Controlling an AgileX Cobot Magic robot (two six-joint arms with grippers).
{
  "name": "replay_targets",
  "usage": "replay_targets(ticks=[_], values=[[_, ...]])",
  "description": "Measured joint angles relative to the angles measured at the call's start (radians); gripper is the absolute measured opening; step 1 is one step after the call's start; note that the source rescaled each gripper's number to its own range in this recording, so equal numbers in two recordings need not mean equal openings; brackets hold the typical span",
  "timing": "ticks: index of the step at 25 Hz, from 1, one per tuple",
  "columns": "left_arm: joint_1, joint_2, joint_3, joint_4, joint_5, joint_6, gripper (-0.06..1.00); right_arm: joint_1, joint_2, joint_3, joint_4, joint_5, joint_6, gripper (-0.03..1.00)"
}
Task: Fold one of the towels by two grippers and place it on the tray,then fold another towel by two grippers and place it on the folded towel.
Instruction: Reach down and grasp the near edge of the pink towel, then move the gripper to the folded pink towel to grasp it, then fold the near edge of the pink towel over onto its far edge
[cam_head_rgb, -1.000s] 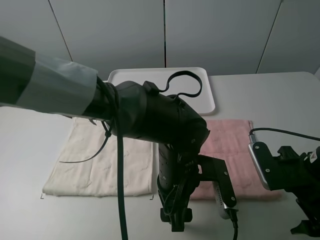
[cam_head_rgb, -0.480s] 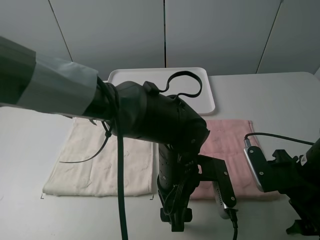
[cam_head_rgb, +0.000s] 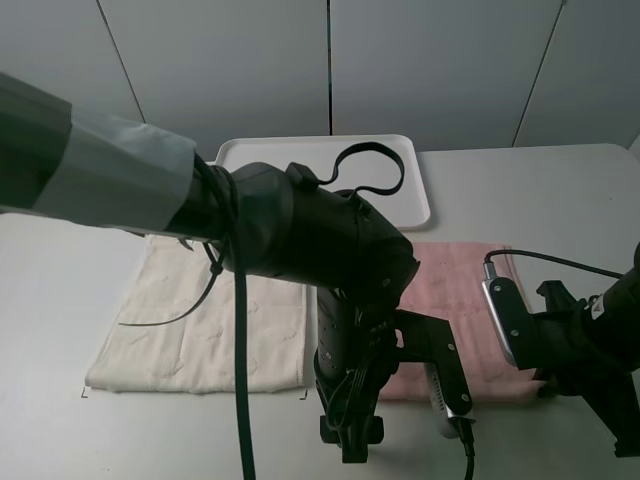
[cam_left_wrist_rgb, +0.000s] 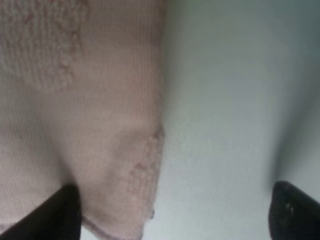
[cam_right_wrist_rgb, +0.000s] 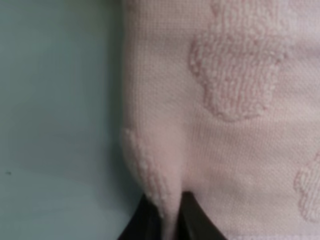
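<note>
At the near edge of the pale grey bench (cam_head_rgb: 530, 190), the black left gripper (cam_left_wrist_rgb: 180, 215) stands wide open astride a corner of the square pink terry-cloth towel (cam_left_wrist_rgb: 75, 100). One finger is over the cloth and the other over the bench; contact cannot be told. The black right gripper (cam_right_wrist_rgb: 164, 222) is closed, pinching a raised ridge at the pink towel's edge. Beside that towel the square cream terry-cloth towel (cam_head_rgb: 200, 320) lies flat. Both rest on the bench, short of the flat white rectangular plastic tray (cam_head_rgb: 300, 155) beyond them.

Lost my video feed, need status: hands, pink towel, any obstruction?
Right hand shut, pinching edge of pink towel. Left hand open, straddling a towel corner. Towel flat, unfolded. No obstruction seen before tray.
</note>
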Motion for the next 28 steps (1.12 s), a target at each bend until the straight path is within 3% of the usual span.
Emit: replay_targets(ticks=[4, 10, 14, 18, 28], values=[[0.0, 0.0, 0.0, 0.004, -0.004, 0.0, 0.92, 0.0, 0.0, 0.0, -0.017, -0.002, 0.0, 0.05], [0.002, 0.002, 0.0, 0.029, -0.037, -0.002, 0.53, 0.0, 0.0, 0.0, -0.016, -0.002, 0.0, 0.05], [0.002, 0.003, 0.0, 0.049, -0.052, -0.025, 0.32, 0.0, 0.0, 0.0, -0.016, -0.002, 0.0, 0.05], [0.002, 0.004, 0.0, 0.078, -0.067, -0.047, 0.04, 0.0, 0.0, 0.0, -0.016, -0.002, 0.0, 0.05], [0.002, 0.004, 0.0, 0.081, -0.069, -0.056, 0.01, 0.0, -0.018, 0.0, 0.005, -0.006, 0.102, 0.03]])
